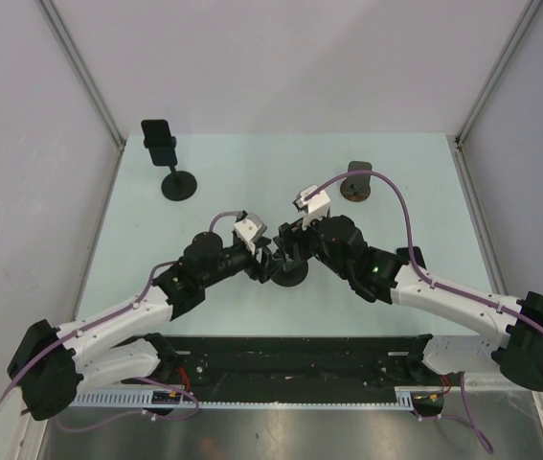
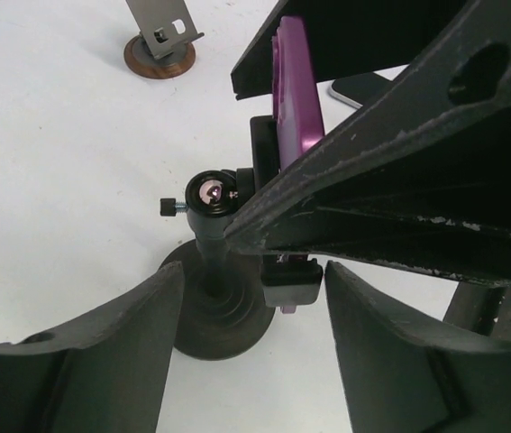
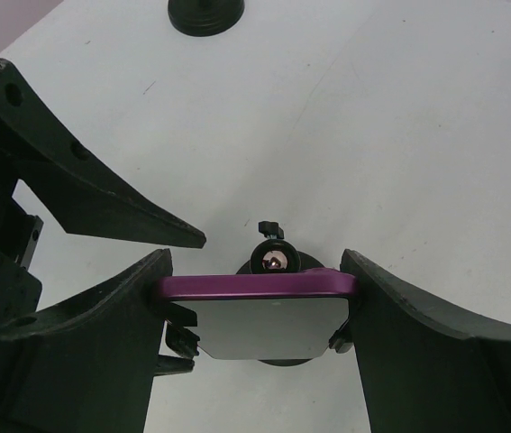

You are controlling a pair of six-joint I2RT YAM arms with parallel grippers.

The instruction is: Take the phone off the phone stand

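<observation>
Slim purple phone (image 3: 255, 287) in black round-based stand (image 2: 223, 338), tight between right fingers (image 3: 417, 361); left fingers (image 2: 102, 370) apart, astride the stem.

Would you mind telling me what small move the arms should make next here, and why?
Probably close the left gripper onto the stem of the phone stand. Its jaws straddle the stem with gaps either side, so the stand is unbraced, while the right gripper clamps the purple phone by its edges. Bracing first should stop the stand tipping when the phone lifts.
</observation>
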